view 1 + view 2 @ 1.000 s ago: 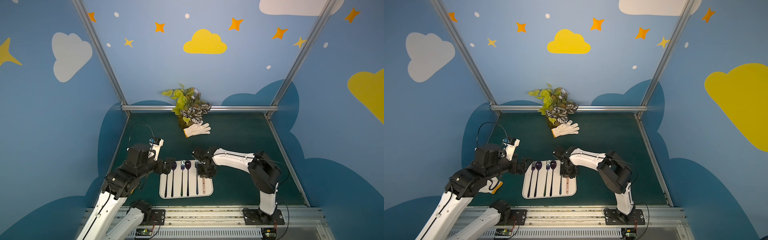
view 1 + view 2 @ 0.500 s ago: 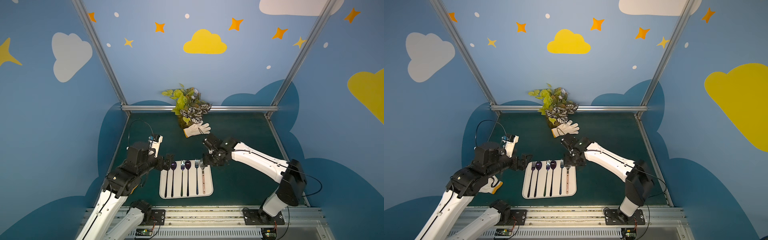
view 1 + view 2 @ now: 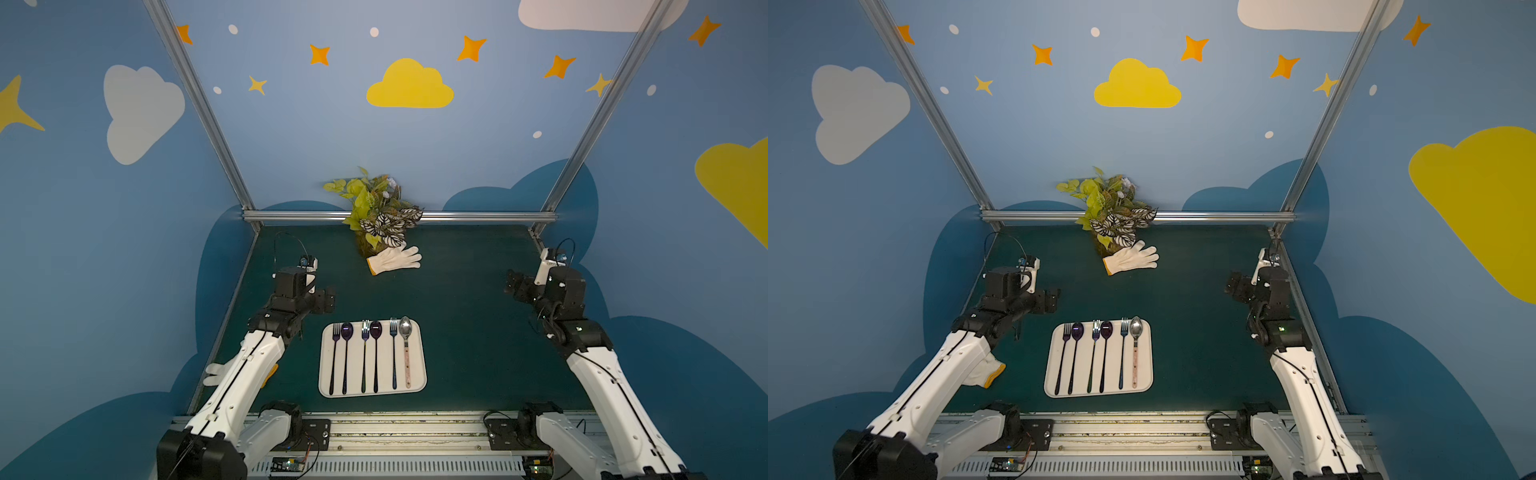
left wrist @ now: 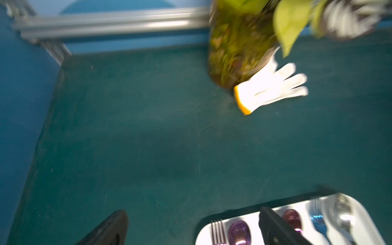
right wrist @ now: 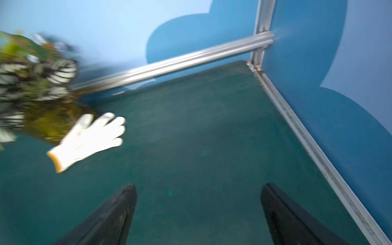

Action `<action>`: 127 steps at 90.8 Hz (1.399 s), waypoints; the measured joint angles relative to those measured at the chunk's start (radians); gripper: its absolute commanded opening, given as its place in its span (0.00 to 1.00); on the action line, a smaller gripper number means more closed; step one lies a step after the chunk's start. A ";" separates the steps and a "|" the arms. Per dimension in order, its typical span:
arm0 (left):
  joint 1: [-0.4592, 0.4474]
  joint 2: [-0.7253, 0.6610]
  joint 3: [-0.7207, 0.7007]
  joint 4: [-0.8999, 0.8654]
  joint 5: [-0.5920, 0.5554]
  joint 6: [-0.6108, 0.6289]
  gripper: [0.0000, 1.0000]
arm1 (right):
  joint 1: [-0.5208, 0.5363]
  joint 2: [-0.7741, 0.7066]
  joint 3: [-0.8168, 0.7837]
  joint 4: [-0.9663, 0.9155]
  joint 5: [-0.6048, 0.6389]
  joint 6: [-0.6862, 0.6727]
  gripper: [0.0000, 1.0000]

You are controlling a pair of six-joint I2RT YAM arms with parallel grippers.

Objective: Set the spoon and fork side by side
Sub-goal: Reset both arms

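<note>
Item: silver spoon [image 3: 407, 353] and blue fork [image 3: 393, 353], which I take to be the task's pair.
Location: on the white tray [image 3: 419, 374], lower centre of the frame in both top views. The spoon is at the tray's right edge and the fork just beside it on its left.
Long axis: the two lie parallel, handles toward the bottom of the frame, bowl and tines toward the top. A narrow gap separates them; they do not cross.
Same tray: dark-handled cutlery [image 3: 345, 357], two more fork-and-spoon pairs to the left, on the same heading.
Left tool [image 3: 326, 300]: up and left of the tray's upper-left corner, not touching it. My left wrist view shows the jaws wide with nothing between them.
Right tool [image 3: 514, 286]: far right of the tabletop [image 3: 457, 291], well apart from the tray. Its jaws are spread wide and empty over bare surface.
Nearer arm: the left, as I read it. The pair lies down and right of that tool, and down and left of the right one.
Status, my judgement: the pair looks already laid. If I had to nudge it, I would come down with the jaws closing across the handle.
Bystanders: white glove [image 3: 395, 259] and plant [image 3: 380, 212], top centre of the tabletop, well apart from the tray.
</note>
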 measured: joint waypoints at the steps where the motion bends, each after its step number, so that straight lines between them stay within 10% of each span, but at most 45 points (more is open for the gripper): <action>1: 0.006 0.005 -0.018 0.020 0.000 0.000 1.00 | -0.008 0.006 -0.020 0.021 -0.005 -0.004 0.98; 28: 0.058 0.141 -0.326 0.524 0.058 0.048 1.00 | -0.053 0.187 -0.343 0.477 -0.027 -0.128 0.98; 77: 0.056 0.488 -0.470 1.297 0.131 0.129 1.00 | -0.032 0.624 -0.383 1.074 -0.039 -0.209 0.98; 127: 0.048 0.499 -0.373 1.245 0.029 0.112 1.00 | -0.032 0.623 -0.362 1.091 0.009 -0.201 0.98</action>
